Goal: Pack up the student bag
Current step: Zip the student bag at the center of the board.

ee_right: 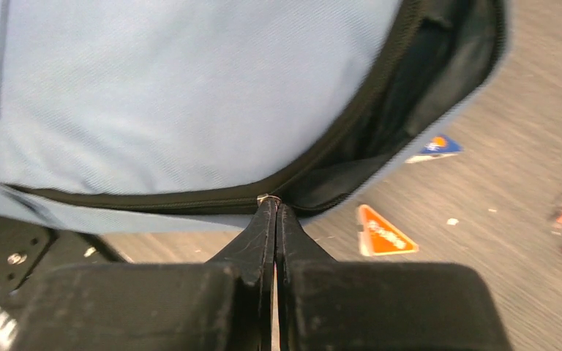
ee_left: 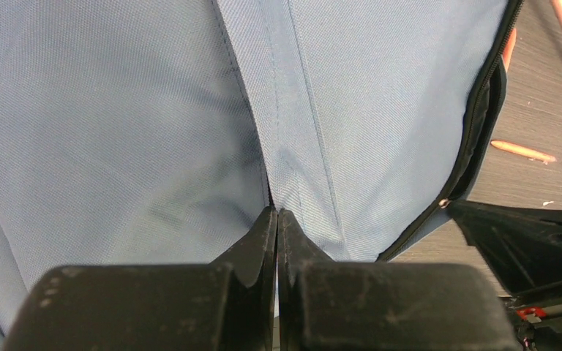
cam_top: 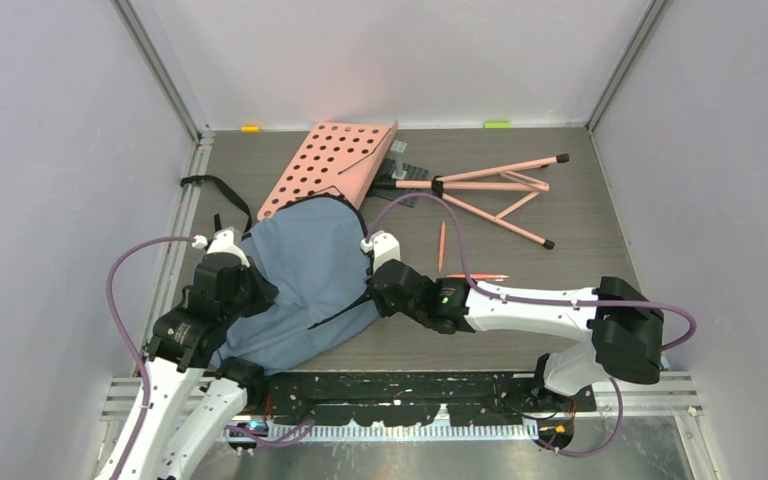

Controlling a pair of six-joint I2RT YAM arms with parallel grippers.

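Left end effector (ee_left: 276,213) pinches student bag (ee_left: 117,110); right end effector (ee_right: 275,206) pinches its zipper (ee_right: 266,197).

Quick headcount: one student bag (cam_top: 305,270), one pink perforated board (cam_top: 330,160) and one pink folding stand (cam_top: 490,188) in the upper middle. Two loose pencils (cam_top: 441,247) (cam_top: 480,277) right of centre. Two pincers: left pincer (ee_left: 276,213), right pincer (ee_right: 274,206).

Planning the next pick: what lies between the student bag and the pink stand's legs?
Top view: an orange pencil on the table; a second pencil lies nearby.
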